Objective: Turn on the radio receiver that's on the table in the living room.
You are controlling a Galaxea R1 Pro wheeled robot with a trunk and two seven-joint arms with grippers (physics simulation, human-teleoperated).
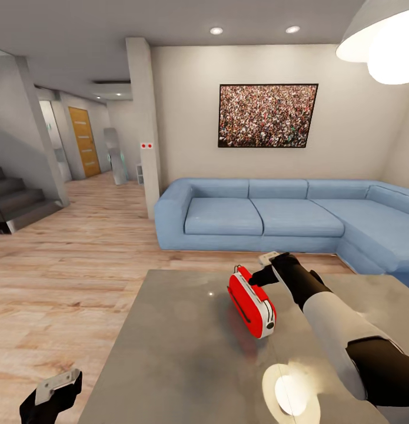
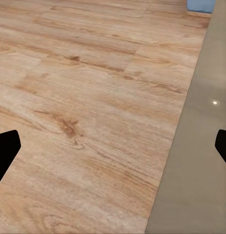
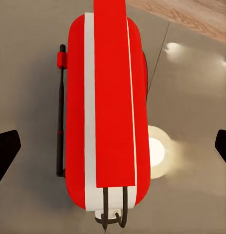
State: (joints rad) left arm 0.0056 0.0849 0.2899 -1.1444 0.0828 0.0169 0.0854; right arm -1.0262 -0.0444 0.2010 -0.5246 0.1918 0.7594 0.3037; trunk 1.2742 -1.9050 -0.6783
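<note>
- Between the spread right fingers (image 3: 113,151), straight ahead of them, sits the radio (image 3: 110,109), on the grey table (image 3: 30,73). From the head camera the right fingers (image 1: 269,272) hover just beside its far end; whether they touch it cannot be told.
- Both dark fingertips (image 3: 7,148) stand well apart, one to each side of the red body, holding nothing.
- My guess on handling: a small, hard-shelled, fairly light box resting on a glossy top, so a push on a switch could slide or tip it rather than click. Pressing down toward the table, or steadying the case, looks safer.
- For a hold, the broad red body on either side of the white band is the sturdy part. The thin wire handle (image 3: 114,214) at the end nearest the fingers and the slim black rod (image 3: 60,112) along one side look easy to bend, so leave them alone.
- A round dark dial (image 1: 269,324) shows on the white end in the head view, the end away from the right fingers.
- No brand, label or writing can be read on the radio.
- Off to the side, the left fingers (image 2: 113,146) are spread and empty, over the wood floor (image 2: 84,97) by the table edge; the left fingers (image 1: 51,391) hang low, well apart from the radio.
- Beyond the table stand the blue sofa (image 1: 286,215) and a framed crowd picture (image 1: 268,115) bearing no legible text.
</note>
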